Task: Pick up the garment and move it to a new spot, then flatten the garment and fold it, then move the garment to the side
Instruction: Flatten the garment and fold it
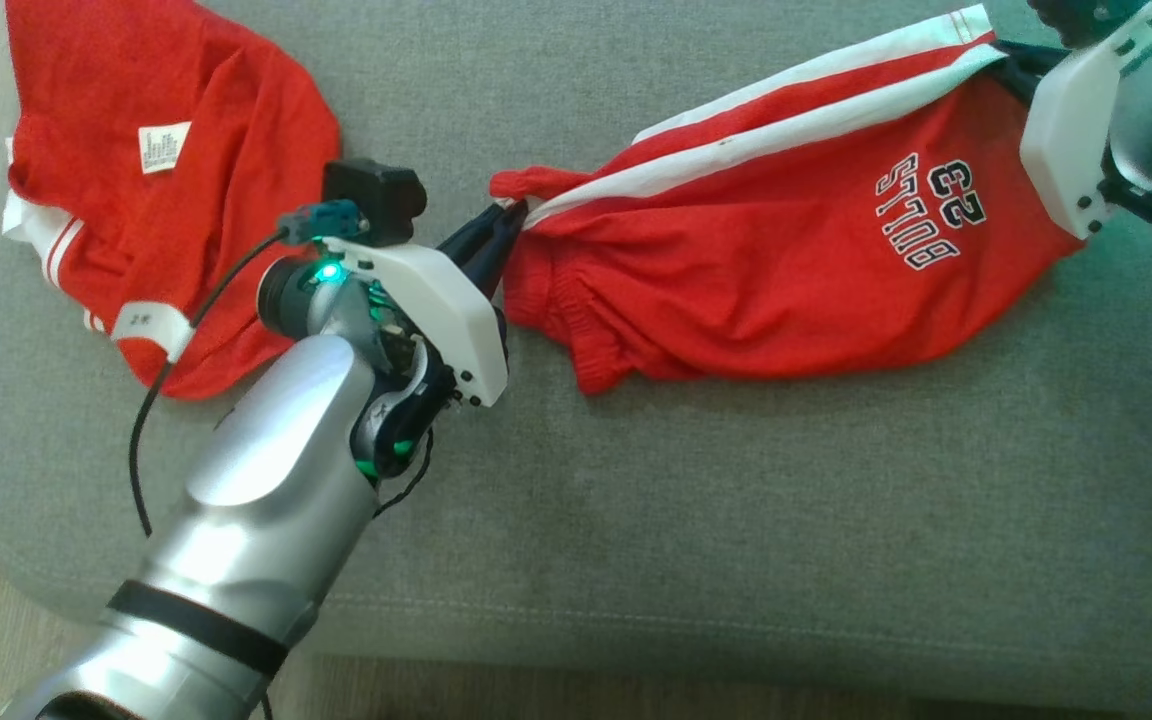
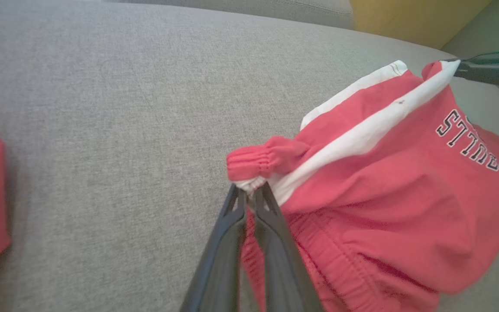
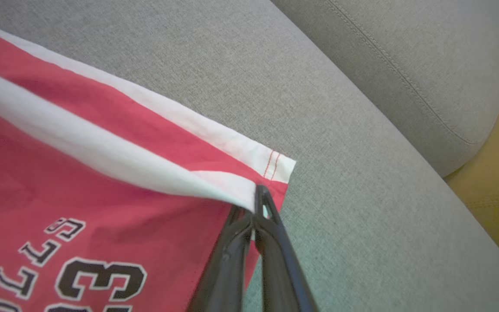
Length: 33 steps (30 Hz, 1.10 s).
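On the red shorts (image 1: 786,270) you can read two things: the word "BULLS" (image 1: 914,212) in white block letters outlined dark, and just beside it the number "23" (image 1: 958,192) in dark figures edged white. In your head view both lie turned on their side. Your left wrist view shows the word upside down; your right wrist view cuts both off at the bottom edge. The white label (image 1: 164,147) on the other red garment (image 1: 236,130) carries print too small to read.

Matt red cloth shorts (image 1: 766,270); rough grey woven sofa (image 1: 736,500); glossy metal forearm (image 1: 266,510).
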Tool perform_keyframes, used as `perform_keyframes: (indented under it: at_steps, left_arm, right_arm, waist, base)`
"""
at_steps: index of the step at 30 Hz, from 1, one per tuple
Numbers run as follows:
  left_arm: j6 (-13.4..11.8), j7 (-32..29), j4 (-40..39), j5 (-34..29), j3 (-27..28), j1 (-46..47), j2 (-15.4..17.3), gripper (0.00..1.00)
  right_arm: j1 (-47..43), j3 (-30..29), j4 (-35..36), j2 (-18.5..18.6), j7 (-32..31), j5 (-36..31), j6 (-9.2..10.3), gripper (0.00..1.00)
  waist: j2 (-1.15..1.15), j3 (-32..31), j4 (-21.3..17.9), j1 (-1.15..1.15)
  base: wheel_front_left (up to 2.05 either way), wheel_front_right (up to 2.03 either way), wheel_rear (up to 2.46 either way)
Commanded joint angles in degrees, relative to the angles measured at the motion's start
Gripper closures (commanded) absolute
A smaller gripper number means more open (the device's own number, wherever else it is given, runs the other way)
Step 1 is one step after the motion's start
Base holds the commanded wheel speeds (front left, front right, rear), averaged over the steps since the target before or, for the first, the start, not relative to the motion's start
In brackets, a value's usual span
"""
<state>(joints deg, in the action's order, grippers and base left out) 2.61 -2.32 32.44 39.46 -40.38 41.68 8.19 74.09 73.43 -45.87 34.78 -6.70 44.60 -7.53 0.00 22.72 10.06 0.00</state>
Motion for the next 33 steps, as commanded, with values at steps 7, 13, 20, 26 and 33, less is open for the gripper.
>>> perform_keyframes:
  at_steps: [7,13,20,26,33]
  left_arm:
    - [-0.1,2.0,0.3,-0.4,1.8,3.5,0.4,0.57]
    - [-0.9,3.3,1.8,-1.0,1.8,4.5,0.2,0.0]
    - [-3.2,6.2,4.9,-2.9,1.3,4.3,0.7,0.0]
    - [-5.2,10.8,5.6,-2.9,2.8,2.9,1.2,0.0]
    - [-9.0,16.4,2.2,-3.0,6.6,-2.0,3.3,0.0]
  right_arm:
    - [2.2,-0.2,-1.1,-0.5,1.5,-0.1,0.04,0.85]
    - [2.9,-0.1,-4.4,-1.7,3.4,0.5,0.04,0.0]
    - [2.7,-1.6,-10.3,-3.8,8.3,1.0,0.04,0.0]
    - [0.8,-6.5,-16.1,-6.1,15.9,2.8,0.04,0.0]
    - [-3.8,-13.2,-19.8,-9.1,21.6,2.1,0.04,0.0]
  waist:
    - [0.0,0.7,0.2,0.0]
    - [0.0,0.8,0.1,0.0]
    - [0.0,-0.3,-0.6,0.0]
    - [0.0,-3.1,-1.7,0.0]
    - [0.0,-9.3,-4.0,0.0]
  base:
    - [0.0,0.0,0.0]
    - [0.0,0.0,0.0]
    - [0.0,0.0,0.0]
    - [0.0,0.0,0.0]
    - [0.0,0.0,0.0]
